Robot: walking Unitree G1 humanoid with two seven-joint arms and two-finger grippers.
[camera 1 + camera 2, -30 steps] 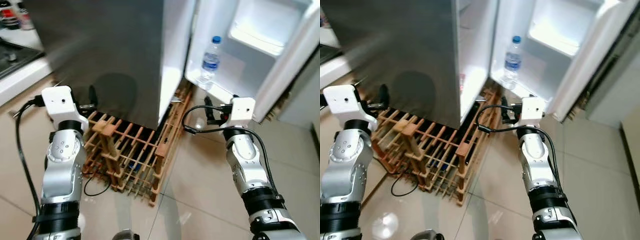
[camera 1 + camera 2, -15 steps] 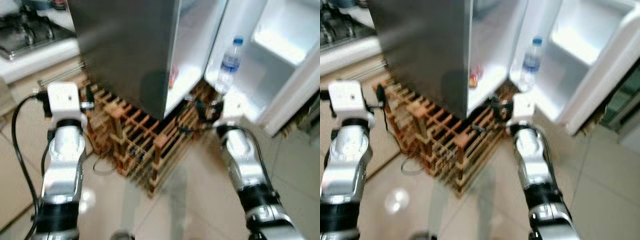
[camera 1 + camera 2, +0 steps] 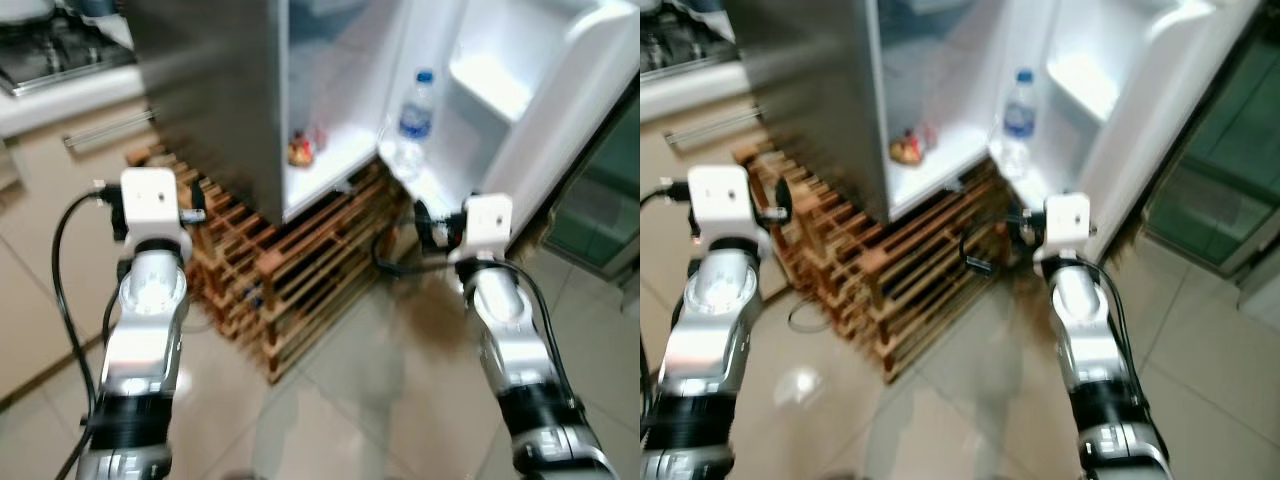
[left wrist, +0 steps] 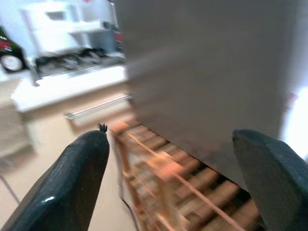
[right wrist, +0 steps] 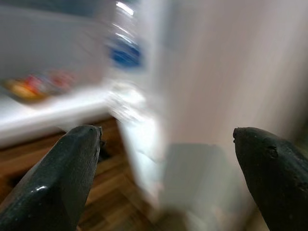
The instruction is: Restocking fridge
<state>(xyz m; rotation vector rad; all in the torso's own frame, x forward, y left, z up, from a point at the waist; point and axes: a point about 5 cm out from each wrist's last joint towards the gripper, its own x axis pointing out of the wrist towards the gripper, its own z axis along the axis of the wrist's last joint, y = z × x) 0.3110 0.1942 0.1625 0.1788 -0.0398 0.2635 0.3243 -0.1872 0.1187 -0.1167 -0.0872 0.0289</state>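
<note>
The head views took in the whole scene: a fridge (image 3: 215, 90) with a grey steel side stood on a wooden slatted pallet (image 3: 290, 275), its door (image 3: 520, 110) swung open toward the robot's right. A water bottle (image 3: 412, 125) with a blue cap and label stood upright in the lowest door shelf. On the bottom shelf inside the cabinet lay a small red and yellow item (image 3: 300, 150), too blurred to identify. A worktop (image 3: 60, 95) with a hob ran off at the robot's left, and the floor (image 3: 350, 400) was glossy beige tile.

The left wrist view gave what the head views did not: the gap between the left end effector (image 4: 178, 178) and its two black fingers (image 4: 62, 183), held well apart, with the steel fridge side and the pallet slats beyond them and the worktop farther off. The right wrist view showed the right end effector (image 5: 168, 173) likewise spread wide, empty, its fingers (image 5: 53, 178) framing the white door edge, the blurred bottle (image 5: 124, 53) and the coloured item on the shelf.

Both arms were raised and bent at the elbow, forearms reaching forward. The left end effector (image 3: 197, 196) hovered beside the pallet near the fridge's steel side; the right end effector (image 3: 428, 224) hovered low, just below the door shelf holding the bottle, touching nothing.
</note>
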